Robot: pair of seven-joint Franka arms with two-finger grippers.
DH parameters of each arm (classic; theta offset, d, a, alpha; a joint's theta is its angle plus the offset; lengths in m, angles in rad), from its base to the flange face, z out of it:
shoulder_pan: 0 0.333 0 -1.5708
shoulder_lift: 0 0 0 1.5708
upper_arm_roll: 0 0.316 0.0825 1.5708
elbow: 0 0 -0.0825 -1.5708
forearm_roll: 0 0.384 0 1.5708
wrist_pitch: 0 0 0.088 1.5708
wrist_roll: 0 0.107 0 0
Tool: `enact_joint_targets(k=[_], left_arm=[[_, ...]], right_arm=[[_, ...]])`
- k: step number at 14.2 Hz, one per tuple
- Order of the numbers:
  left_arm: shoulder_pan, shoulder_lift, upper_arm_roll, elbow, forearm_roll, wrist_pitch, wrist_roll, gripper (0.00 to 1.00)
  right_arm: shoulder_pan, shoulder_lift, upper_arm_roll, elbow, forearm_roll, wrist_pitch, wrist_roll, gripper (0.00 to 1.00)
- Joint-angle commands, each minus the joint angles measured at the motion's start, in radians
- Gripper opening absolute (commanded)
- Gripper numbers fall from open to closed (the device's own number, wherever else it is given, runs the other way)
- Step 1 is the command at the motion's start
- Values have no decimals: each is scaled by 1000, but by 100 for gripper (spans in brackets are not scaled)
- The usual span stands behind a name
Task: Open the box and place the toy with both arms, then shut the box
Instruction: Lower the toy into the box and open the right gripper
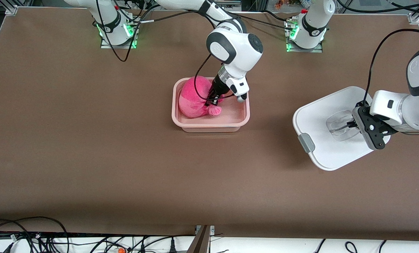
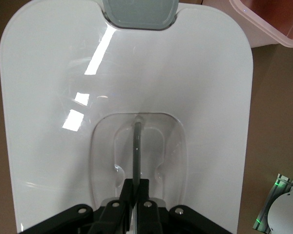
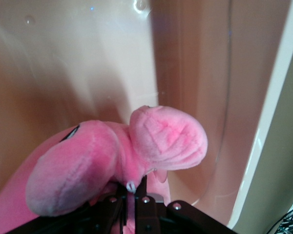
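Observation:
The pale pink tray base (image 1: pixel 181 123) stands open at mid-table. The hot-pink plush toy (image 1: pixel 192 100) lies in it, toward the right arm's end. My right gripper (image 1: pixel 209 102) is down in the tray and shut on the toy's plush beside one ear (image 3: pixel 168 139); the right wrist view shows the toy (image 3: pixel 88 165) against the tray wall (image 3: pixel 88 63). The white lid (image 1: pixel 318 116) is off the tray, toward the left arm's end, with a shadow under its edge. My left gripper (image 1: pixel 350 123) is shut on the clear handle's rib (image 2: pixel 136 141).
A grey clip (image 1: pixel 306 142) sits on the lid's edge nearest mid-table. A corner of the tray (image 2: pixel 268 24) shows in the left wrist view. Cables lie along the table's front edge (image 1: pixel 90 242), and the arm bases stand at the back.

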Motion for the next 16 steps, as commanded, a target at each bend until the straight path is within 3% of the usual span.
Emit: enact_joint_targets(k=[1, 4, 12, 13, 14, 16], left_arm=[[-8, -3, 9, 10, -31, -15, 20, 0], [-7, -2, 7, 10, -31, -15, 23, 0], [-7, -2, 9, 8, -32, -19, 23, 0], [-5, -2, 9, 8, -32, -19, 23, 0], [-7, -2, 9, 8, -32, -19, 25, 0], [-7, -2, 9, 7, -32, -19, 23, 0]], right_arm=[[4, 14, -14, 27, -6, 33, -5, 0], [4, 13, -60, 27, -6, 66, -6, 0], [65, 74, -52, 25, -6, 82, 26, 0], [65, 74, -52, 25, -6, 88, 38, 8], [65, 73, -52, 25, -2, 97, 70, 99], [65, 62, -54, 27, 4, 90, 136, 100]])
